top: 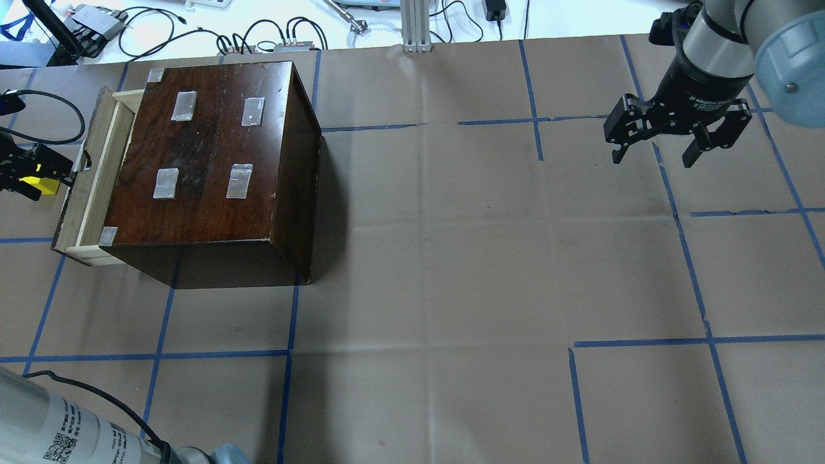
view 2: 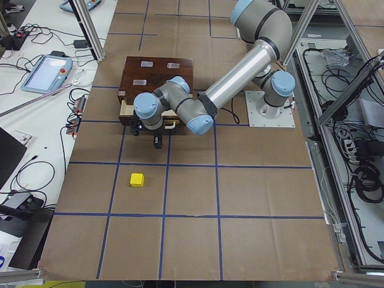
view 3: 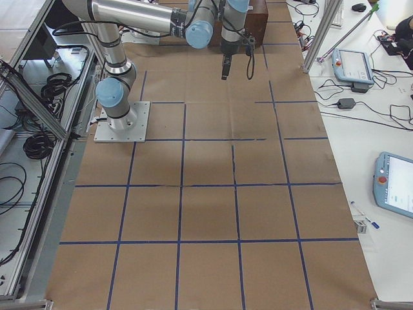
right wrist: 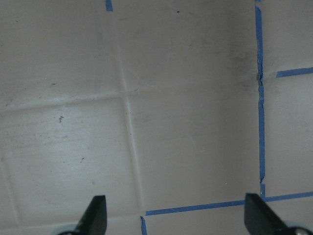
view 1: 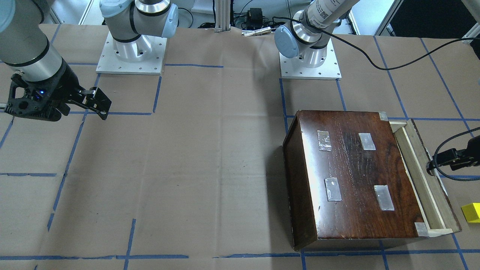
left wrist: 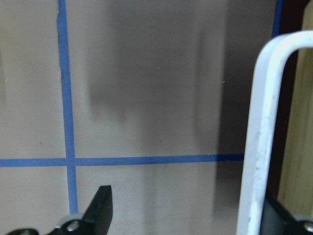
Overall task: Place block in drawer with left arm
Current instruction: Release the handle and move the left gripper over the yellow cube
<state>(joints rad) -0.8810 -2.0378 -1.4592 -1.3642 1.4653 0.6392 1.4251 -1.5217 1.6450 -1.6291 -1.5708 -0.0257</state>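
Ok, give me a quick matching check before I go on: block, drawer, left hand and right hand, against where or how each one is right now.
Things:
1. block
2. drawer
3. left hand
4. right hand

States:
A. open over bare paper, far from the box
B. pulled partly out of the box
C. lying on the paper, outside the drawer
D. open, at the drawer's handle

Pairs: 1-C, 2-B, 3-D, 4-A

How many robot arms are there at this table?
2. The left arm reaches to the drawer by its handle, beside the wooden box; the right arm hangs over the brown paper, far from the box.
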